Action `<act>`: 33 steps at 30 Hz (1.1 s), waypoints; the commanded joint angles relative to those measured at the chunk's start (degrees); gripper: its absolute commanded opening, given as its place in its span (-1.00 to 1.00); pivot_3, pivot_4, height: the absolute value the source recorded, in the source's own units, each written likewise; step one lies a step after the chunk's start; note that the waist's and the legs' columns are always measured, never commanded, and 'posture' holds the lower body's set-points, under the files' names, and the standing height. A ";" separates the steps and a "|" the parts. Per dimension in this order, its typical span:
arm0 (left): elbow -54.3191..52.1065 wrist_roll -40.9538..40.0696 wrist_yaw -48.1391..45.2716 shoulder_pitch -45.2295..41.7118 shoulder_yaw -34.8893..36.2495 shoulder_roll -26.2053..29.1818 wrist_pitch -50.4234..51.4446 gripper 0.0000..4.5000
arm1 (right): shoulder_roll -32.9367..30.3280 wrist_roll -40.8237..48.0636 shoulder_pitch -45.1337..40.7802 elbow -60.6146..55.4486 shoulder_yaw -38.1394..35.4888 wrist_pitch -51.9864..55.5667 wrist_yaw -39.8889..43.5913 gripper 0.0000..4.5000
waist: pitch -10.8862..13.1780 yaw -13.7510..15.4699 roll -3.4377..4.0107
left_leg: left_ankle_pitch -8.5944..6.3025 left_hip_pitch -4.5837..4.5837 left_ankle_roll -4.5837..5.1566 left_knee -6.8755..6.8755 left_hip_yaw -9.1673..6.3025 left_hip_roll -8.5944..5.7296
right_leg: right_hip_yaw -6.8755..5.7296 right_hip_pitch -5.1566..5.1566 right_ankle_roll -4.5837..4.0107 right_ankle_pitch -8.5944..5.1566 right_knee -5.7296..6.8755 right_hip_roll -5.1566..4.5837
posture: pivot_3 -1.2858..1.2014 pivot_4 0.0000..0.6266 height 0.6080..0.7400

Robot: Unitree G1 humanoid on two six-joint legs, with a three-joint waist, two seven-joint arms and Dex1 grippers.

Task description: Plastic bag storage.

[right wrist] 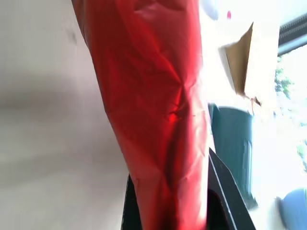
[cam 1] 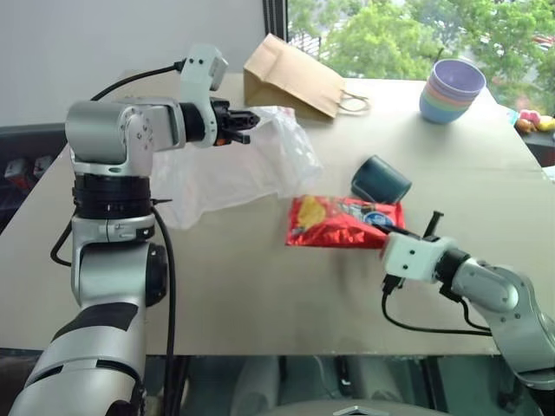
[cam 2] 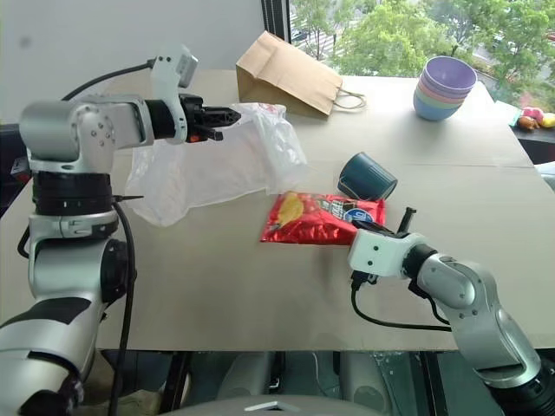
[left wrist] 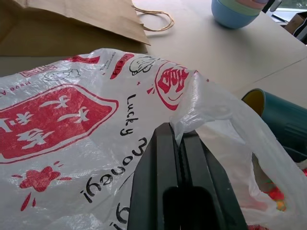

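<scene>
A: Holding the bag (cam 2: 212,165) up by a pinch of film, the left gripper (cam 2: 227,113) has both fingers pressed together on it; the left wrist view shows plastic caught between the black pads, red print spread out beyond. The bag hangs from that pinch, and its lower folds trail on the table (cam 2: 217,277) toward 8 o'clock of the gripper.

B: And the right one?

A: The right gripper (cam 1: 392,227) is clamped on the near corner of the red packet (cam 2: 319,217); the right wrist view has red foil running up between its fingers. The packet lies at the bag's 4 o'clock, its upper left corner just beside the bag's edge.

B: Room to move?

A: The teal cup (cam 2: 368,177) lies on its side, touching the packet at its 1 o'clock. The paper bag (cam 2: 286,75) sits at the bag's 12 to 1 o'clock near the far edge, and the stacked bowls (cam 2: 446,87) sit well apart at 2 o'clock. From 5 to 7 o'clock of the bag, bare tabletop runs to the near edge.
</scene>
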 commanded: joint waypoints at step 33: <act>-13.19 -10.55 -18.40 1.36 -11.69 14.62 9.90 -1.00 | 10.38 -1.52 -37.66 41.71 8.92 -15.70 1.27 -0.98 | 0.11 -1.62 0.09 | 0.01 -0.82 -0.02 0.18 -0.06 -0.06 | -0.01 -1.08 -0.25 0.14 0.72 -0.05 | 0.03 -0.52 1.00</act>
